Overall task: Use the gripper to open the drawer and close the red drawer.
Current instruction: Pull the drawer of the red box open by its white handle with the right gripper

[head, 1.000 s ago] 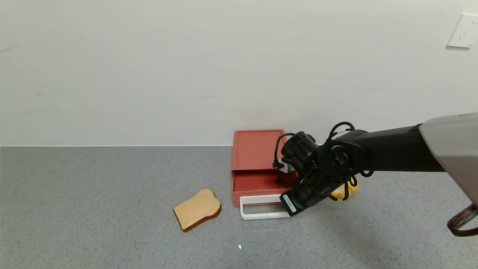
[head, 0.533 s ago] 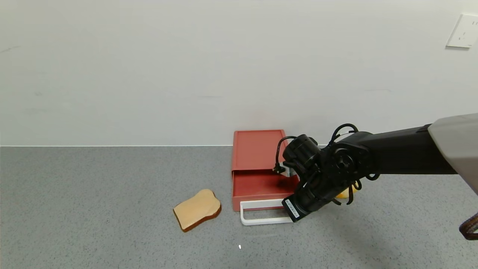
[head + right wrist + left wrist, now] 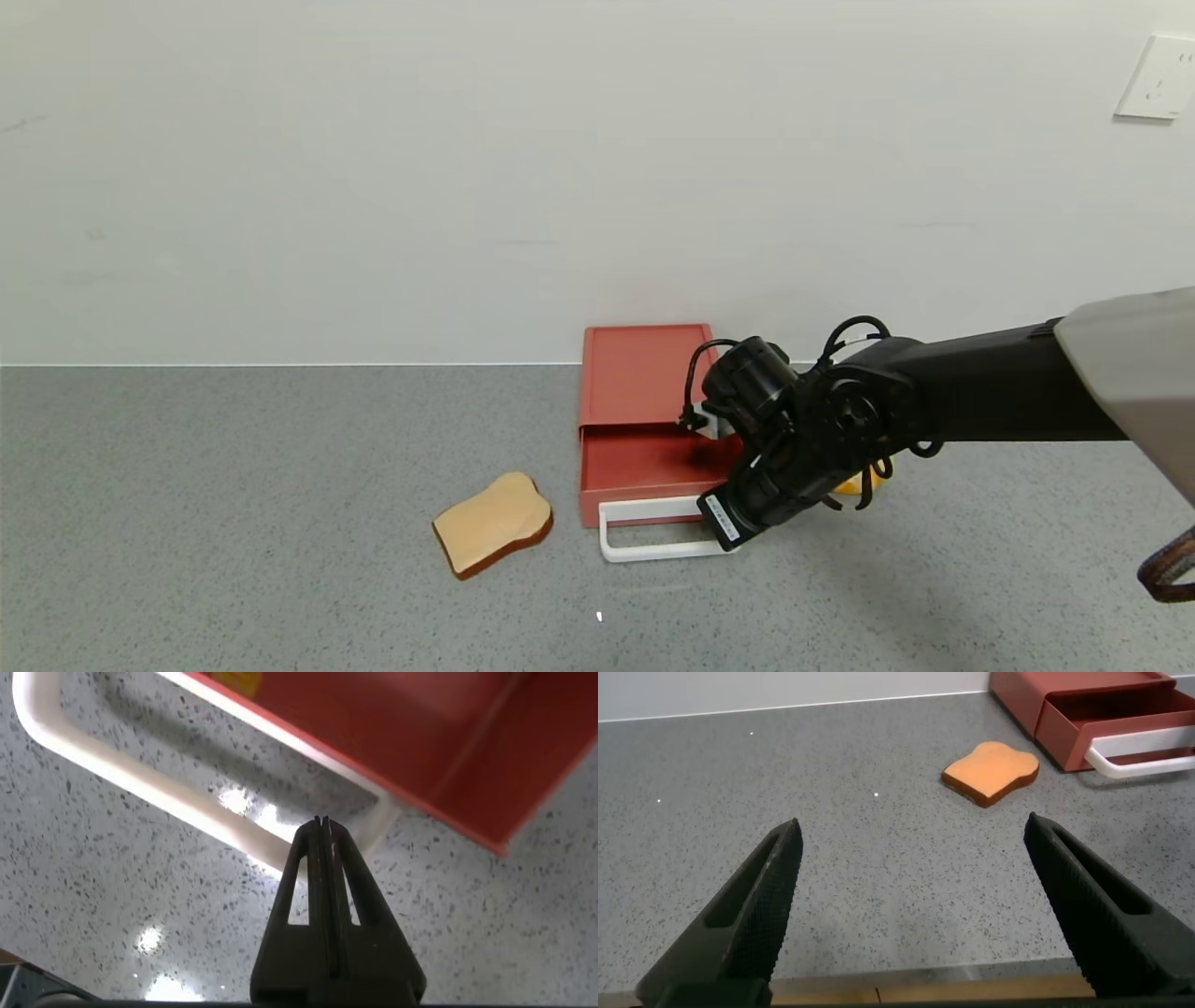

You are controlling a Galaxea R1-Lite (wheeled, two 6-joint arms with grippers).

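Drawer: my red drawer (image 3: 644,462) stands partly slid out of its flat red box (image 3: 642,375), which sits against the back wall on the grey counter (image 3: 233,523).
Handle: its white handle (image 3: 653,534), a rectangular loop, lies along the drawer's front; the left wrist view shows it (image 3: 1144,751) off to one side, beyond the bread.
Right gripper: my right gripper (image 3: 724,523) reaches in from the right and hangs low at the handle's right end, white label facing the camera. From my right wrist, the two fingers (image 3: 322,873) are pressed together with no gap, their tips at the handle's corner (image 3: 280,840); I cannot tell whether they touch it.
Left gripper: my left gripper (image 3: 910,905) sits well away over bare counter, fingers spread wide with nothing between them.
Bread: a slice of bread (image 3: 493,534) lies flat just left of the handle, apart from it.
Behind my arm: something yellow (image 3: 850,483) shows beside the drawer, mostly hidden.
Wall: a white socket plate (image 3: 1156,77) sits at upper right.
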